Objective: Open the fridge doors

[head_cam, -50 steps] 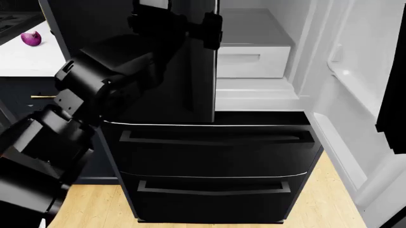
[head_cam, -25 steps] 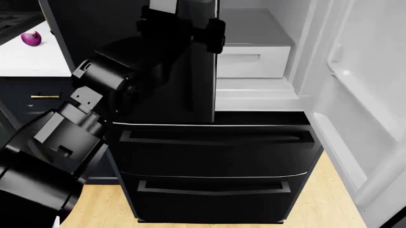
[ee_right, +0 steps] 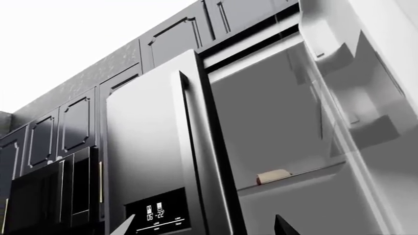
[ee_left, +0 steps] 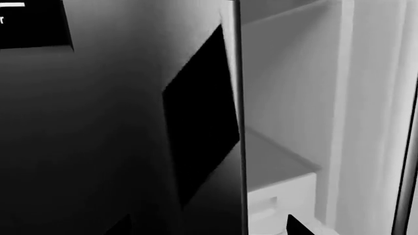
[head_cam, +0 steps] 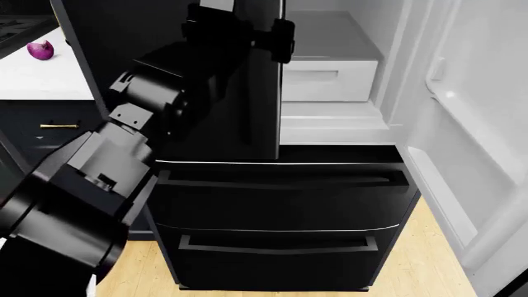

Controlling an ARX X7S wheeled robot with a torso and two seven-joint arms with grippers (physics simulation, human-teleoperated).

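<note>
Fridge doors (head_cam: 247, 111), right one swung wide, left end effector (head_cam: 276, 40) at left door's edge, grip unclear, right end effector out of frame

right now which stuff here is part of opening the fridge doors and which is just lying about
Part of the job:
- left fridge door, shut
- right fridge door, swung open
- left pincer at the left door's edge

Just lying about:
- purple onion on the counter
- lower drawers
- white bin inside

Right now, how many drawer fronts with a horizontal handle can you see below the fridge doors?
2. The upper drawer front sits directly under the fridge doors; the lower drawer front is beneath it, near the floor. The left arm hides part of the upper one's left edge.
</note>
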